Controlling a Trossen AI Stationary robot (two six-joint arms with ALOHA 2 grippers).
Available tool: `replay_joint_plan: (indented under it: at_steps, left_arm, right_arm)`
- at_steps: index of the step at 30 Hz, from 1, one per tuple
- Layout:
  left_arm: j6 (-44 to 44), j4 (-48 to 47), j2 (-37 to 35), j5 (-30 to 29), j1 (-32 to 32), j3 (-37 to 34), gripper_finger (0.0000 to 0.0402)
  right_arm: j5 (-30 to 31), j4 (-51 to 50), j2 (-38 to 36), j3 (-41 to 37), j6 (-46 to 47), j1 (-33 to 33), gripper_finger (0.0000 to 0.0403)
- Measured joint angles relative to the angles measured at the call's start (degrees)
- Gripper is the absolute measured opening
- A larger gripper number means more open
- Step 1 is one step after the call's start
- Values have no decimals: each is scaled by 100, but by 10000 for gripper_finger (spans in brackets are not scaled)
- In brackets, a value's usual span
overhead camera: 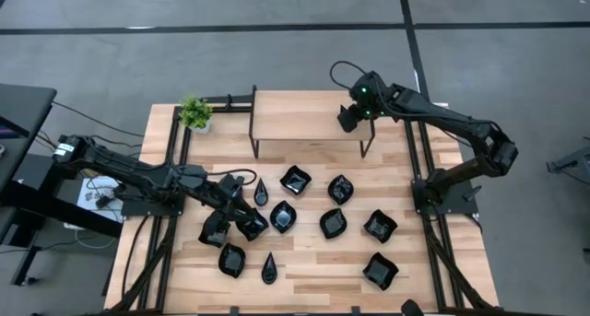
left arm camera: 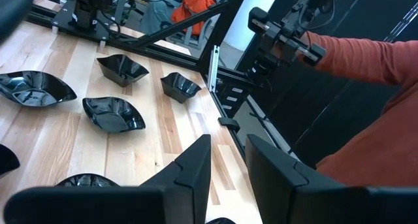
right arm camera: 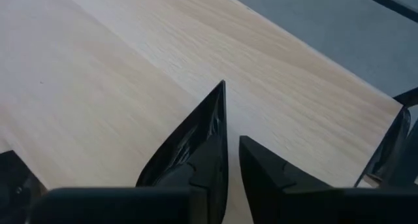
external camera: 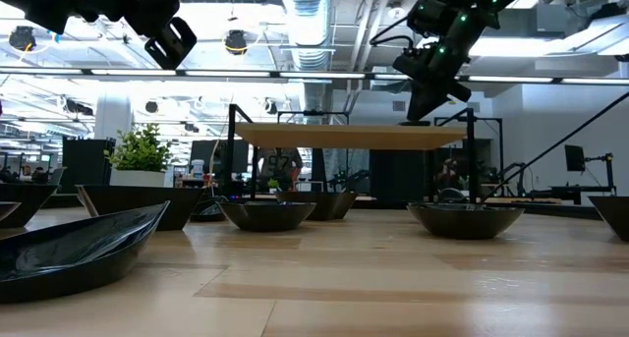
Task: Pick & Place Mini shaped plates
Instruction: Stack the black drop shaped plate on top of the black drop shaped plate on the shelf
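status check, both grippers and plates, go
Right gripper over the shelf, teardrop plate between its fingers. Left gripper open, empty, above the floor plates. Nothing blocking.

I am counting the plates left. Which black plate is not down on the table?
The pointed plate at the right gripper, up over the wooden shelf; all others lie on the table.

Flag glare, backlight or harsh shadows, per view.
Low view: ceiling lights backlight everything; shelf and mini shaped plates go near-silhouette. High view: even light, soft shadows, small highlights on the plates. Left wrist view: pale reflection streaks across the glossy plates.
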Motion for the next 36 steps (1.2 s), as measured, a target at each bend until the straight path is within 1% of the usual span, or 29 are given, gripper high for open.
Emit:
replay_joint_plan:
  at_steps: [5, 9, 16, 19, 23, 27, 31, 36]
  left_arm:
    - [0, 0, 1, 0, -1, 0, 97]
    - [0, 0, 1, 0, -1, 0, 97]
    - [0, 0, 1, 2, -1, 0, 97]
    - [0, 0, 1, 2, 2, 0, 97]
    - [0, 0, 1, 2, 1, 0, 97]
    - [-6, 0, 0, 2, 2, 0, 97]
    - [-20, 14, 1, 2, 2, 1, 97]
    - [-9, 90, -2, 4, 2, 2, 97]
  right_arm:
    - [0, 140, -69, 0, 0, 5, 54]
    - [0, 404, -298, 0, -10, 53, 53]
    - [-11, 828, -955, 7, -180, 502, 53]
    - [-11, 818, -1152, 7, -294, 882, 53]
    - [98, 851, -1257, 7, -300, 1562, 53]
    - [667, 1028, -1210, 7, -203, 2386, 53]
    - [1260, 1338, -1004, 4, -118, 3198, 53]
    - [1540, 1725, -658, 4, 73, 4041, 53]
